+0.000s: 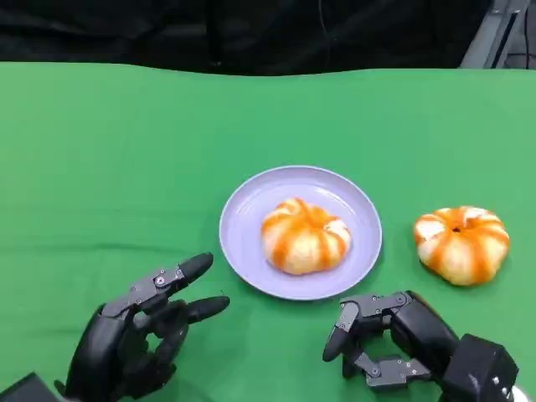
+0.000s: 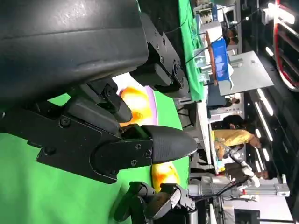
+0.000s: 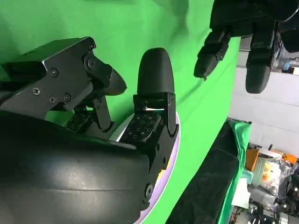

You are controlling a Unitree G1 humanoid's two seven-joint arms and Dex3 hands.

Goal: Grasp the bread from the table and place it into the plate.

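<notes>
- Stretching right across the scene is the green table (image 1: 100, 167), its far edge meeting a dark backdrop (image 1: 209, 33), and everything sits toward the near half of it.
- Next in size, the lilac plate (image 1: 243, 219) lies flat around the middle of the table, a little closer to the near edge than the far one.
- On that plate rests one bread roll (image 1: 305, 235), round, orange and white in stripes, sitting slightly toward the plate's near rim and well inside it.
- Over by the right edge, a second bread roll (image 1: 461, 243) of the same look lies directly on the green cloth, just beside the plate but not touching it.
- Low at the near left corner, the left hand (image 1: 138, 335) hovers above the cloth with its fingers spread apart and pointing toward the plate, and it holds nothing.
- At the near edge below the plate, the right hand (image 1: 394, 339) has its fingers curled loosely inward, and nothing sits in them; it is near the plate's near rim and a little short of the loose roll, touching neither.
- From the left wrist camera, a slice of the plate and its roll peeks between the black fingers (image 2: 154, 144), with the other roll beyond.
- Off past the table in that same wrist view stand people (image 2: 233, 137) among shelving and equipment, too small to make out more.
</notes>
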